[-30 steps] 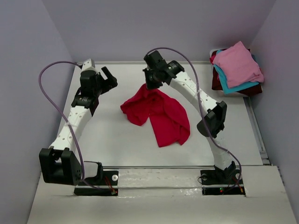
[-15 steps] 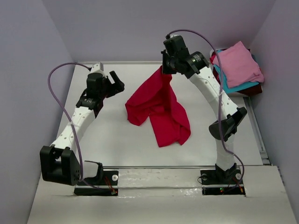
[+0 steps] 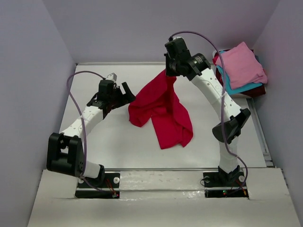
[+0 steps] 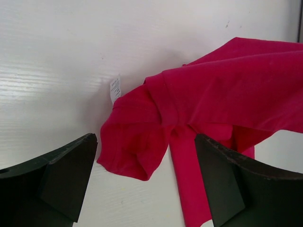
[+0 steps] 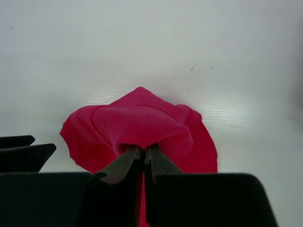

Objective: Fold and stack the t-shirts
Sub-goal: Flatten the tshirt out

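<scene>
Red shirt (image 3: 163, 111): lower half lies mid-desk (image 3: 113, 137), top pulled up. Your left end effector (image 3: 126, 92), fingers wide apart and empty, has swung in from the left to just beside the shirt's left edge. Likely next: a second grip to spread it. Right end effector (image 3: 166, 74) is clamped on a bunched fold, higher and farther back than a second ago. Stack (image 3: 239, 68) at far right, unchanged.
</scene>
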`<action>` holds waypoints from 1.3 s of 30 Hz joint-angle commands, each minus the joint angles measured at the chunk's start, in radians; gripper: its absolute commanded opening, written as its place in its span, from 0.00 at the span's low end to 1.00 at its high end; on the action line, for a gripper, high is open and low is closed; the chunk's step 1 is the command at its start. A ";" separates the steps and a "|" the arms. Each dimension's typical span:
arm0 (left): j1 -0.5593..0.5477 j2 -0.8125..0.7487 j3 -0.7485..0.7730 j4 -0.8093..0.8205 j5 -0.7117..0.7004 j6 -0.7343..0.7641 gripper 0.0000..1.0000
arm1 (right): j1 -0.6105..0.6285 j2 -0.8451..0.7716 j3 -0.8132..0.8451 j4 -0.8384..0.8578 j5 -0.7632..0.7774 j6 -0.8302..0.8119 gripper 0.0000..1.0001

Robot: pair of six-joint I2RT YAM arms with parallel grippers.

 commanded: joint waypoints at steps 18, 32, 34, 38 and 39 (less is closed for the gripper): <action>-0.029 0.149 0.003 0.080 0.142 -0.067 0.96 | -0.023 -0.190 0.009 0.002 0.163 -0.019 0.07; -0.107 0.304 0.087 0.140 0.253 -0.081 0.95 | -0.023 -0.220 -0.003 -0.003 0.151 -0.010 0.07; -0.127 0.340 0.112 0.138 0.238 -0.078 0.95 | -0.023 -0.221 -0.011 -0.006 0.145 -0.005 0.07; -0.140 0.384 0.153 0.155 0.227 -0.088 0.95 | -0.023 -0.226 -0.011 -0.015 0.139 -0.001 0.07; -0.140 0.399 0.158 0.156 0.231 -0.090 0.95 | -0.023 -0.226 -0.012 -0.017 0.139 -0.001 0.07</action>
